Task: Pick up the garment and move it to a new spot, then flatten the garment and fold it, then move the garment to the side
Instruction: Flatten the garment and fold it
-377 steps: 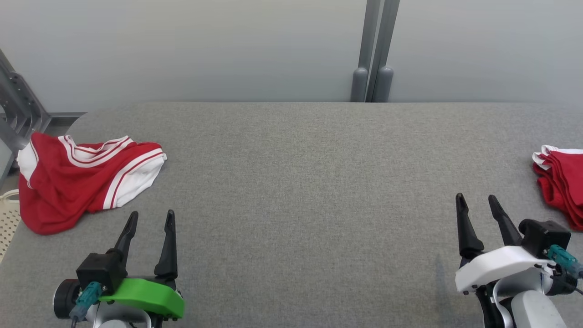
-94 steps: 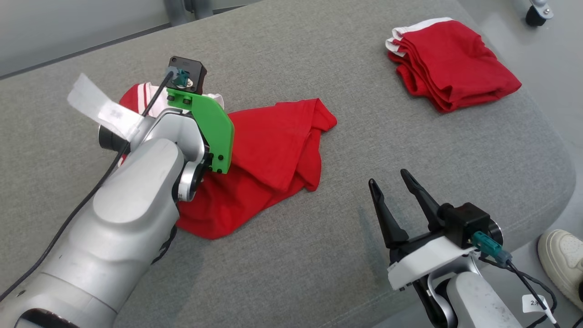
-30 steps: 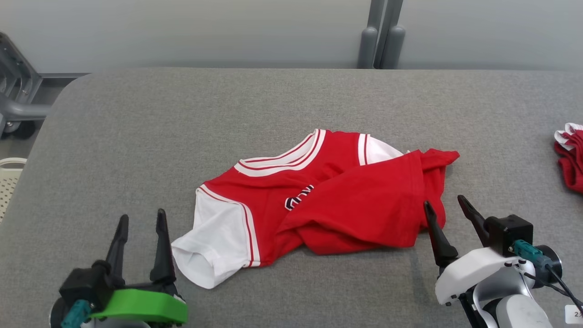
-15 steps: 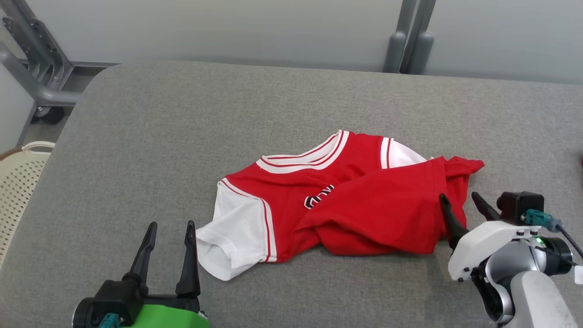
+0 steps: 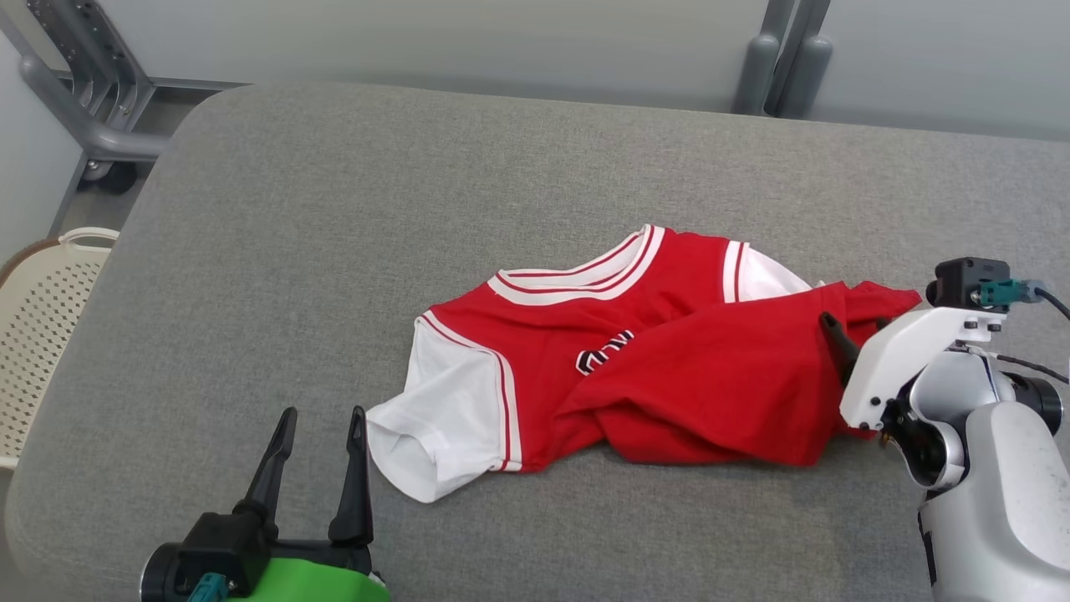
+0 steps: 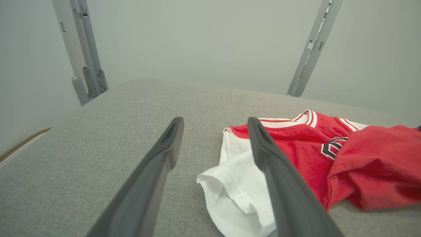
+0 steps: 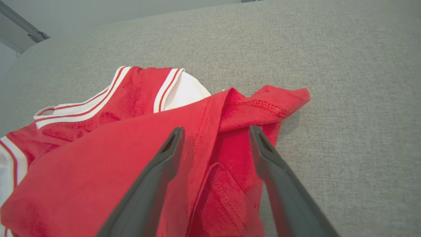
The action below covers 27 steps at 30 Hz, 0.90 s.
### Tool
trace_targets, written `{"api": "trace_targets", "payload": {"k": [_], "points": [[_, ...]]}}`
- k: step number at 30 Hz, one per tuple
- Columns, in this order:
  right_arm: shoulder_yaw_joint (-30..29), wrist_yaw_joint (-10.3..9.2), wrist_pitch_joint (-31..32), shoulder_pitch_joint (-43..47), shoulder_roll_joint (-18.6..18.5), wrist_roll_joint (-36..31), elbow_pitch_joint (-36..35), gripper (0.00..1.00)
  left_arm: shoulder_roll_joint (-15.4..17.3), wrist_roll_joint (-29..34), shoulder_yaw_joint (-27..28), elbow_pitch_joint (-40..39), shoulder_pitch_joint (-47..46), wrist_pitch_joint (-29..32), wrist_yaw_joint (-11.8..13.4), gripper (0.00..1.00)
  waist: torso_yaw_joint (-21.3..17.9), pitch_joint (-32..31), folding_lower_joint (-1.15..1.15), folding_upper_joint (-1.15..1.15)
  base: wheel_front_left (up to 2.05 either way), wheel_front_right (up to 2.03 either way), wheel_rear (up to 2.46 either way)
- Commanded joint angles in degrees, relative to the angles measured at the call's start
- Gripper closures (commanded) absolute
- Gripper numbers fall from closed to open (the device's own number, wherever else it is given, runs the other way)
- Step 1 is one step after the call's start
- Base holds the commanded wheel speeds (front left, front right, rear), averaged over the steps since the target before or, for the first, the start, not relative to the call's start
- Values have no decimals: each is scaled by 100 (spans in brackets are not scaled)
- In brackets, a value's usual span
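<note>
A red jersey (image 5: 669,368) with white sleeves and striped trim lies crumpled in the middle of the grey padded table (image 5: 334,209), its lower half folded up over the chest print. My left gripper (image 5: 322,418) stands open near the front edge, just left of the white sleeve (image 6: 236,187). My right gripper (image 5: 853,326) is open above the jersey's (image 7: 98,154) right side, its fingers (image 7: 164,158) straddling a hemmed fold (image 7: 260,105) without closing on it. In the left wrist view the jersey (image 6: 329,154) lies to the right of my open fingers (image 6: 164,151).
A cream perforated basket (image 5: 42,318) stands beside the table's left edge. A grey metal frame (image 5: 84,100) is at the back left and two grey posts (image 5: 786,58) rise behind the table.
My right gripper has moved forward over the jersey's right edge. The head camera has tilted and shifted, so the whole scene sits differently; the left gripper has barely moved.
</note>
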Motion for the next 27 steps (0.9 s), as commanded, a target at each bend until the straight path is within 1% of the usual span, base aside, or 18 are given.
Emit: {"api": "trace_targets", "payload": {"k": [1, 6, 12, 13, 14, 16, 17, 18, 20, 21, 22, 23, 24, 25, 26, 27], "points": [[27, -1, 158, -92, -10, -19, 4, 0, -13, 49, 23, 21, -64, -15, -30, 0, 8, 6, 0, 0, 0, 0, 0], [152, -1, 888, -195, -12, -78, -168, 0, -68, 117, 54, 92, -74, -15, -118, 0, 24, 0, 0, 0, 0, 0, 0], [196, -1, 1464, -174, -13, -113, -386, 0, -114, 185, 56, 141, -93, -15, -195, 0, 54, 22, 0, 0, 0, 0, 0], [181, -1, 1532, -165, -12, -96, -399, 12, -120, 187, 54, 153, -94, -16, -208, 0, 61, 29, 0, 0, 0, 0, 0], [160, -1, 1589, -157, -13, -87, -419, 11, -128, 197, 52, 158, -96, -16, -213, 0, 69, 35, 0, 0, 0, 0, 0], [149, -1, 1669, -150, -12, -103, -440, 0, -132, 201, 55, 170, -97, -16, -228, 0, 83, 55, 0, 0, 0, 0, 0], [134, -1, 1696, -151, -12, -115, -441, 0, -133, 200, 54, 176, -102, -16, -241, 0, 93, 67, 0, 0, 0, 0, 0], [122, -1, 1714, -153, -12, -132, -442, 3, -139, 202, 50, 186, -105, -16, -250, 0, 103, 77, 0, 0, 0, 0, 0], [119, -1, 1760, -154, -12, -131, -430, 16, -143, 213, 49, 196, -120, -16, -261, 0, 122, 98, 0, 0, 0, 0, 0], [121, -1, 1779, -158, -12, -124, -428, 26, -148, 216, 51, 202, -125, -16, -264, 0, 129, 109, 0, 0, 0, 0, 0], [137, -1, 1801, -160, -12, -98, -418, 47, -153, 221, 52, 206, -131, -16, -271, 0, 136, 118, 0, 0, 0, 0, 0], [151, -1, 1806, -162, -12, -90, -420, 56, -157, 222, 55, 212, -133, -16, -273, 0, 141, 126, 0, 0, 0, 0, 0], [153, -1, 1789, -171, -12, -85, -434, 69, -158, 221, 58, 218, -131, -16, -277, 0, 146, 134, 0, 0, 0, 0, 0], [163, -1, 1779, -178, -13, -88, -439, 89, -160, 225, 60, 227, -134, -16, -282, 0, 150, 139, 0, 0, 0, 0, 0], [191, -1, 1756, -188, -12, -107, -461, 100, -164, 228, 61, 230, -139, -16, -287, 0, 154, 143, 0, 0, 0, 0, 0], [192, -1, 1722, -213, -12, -104, -482, 100, -168, 231, 65, 237, -142, -16, -291, 0, 156, 145, 0, 0, 0, 0, 0]]}}
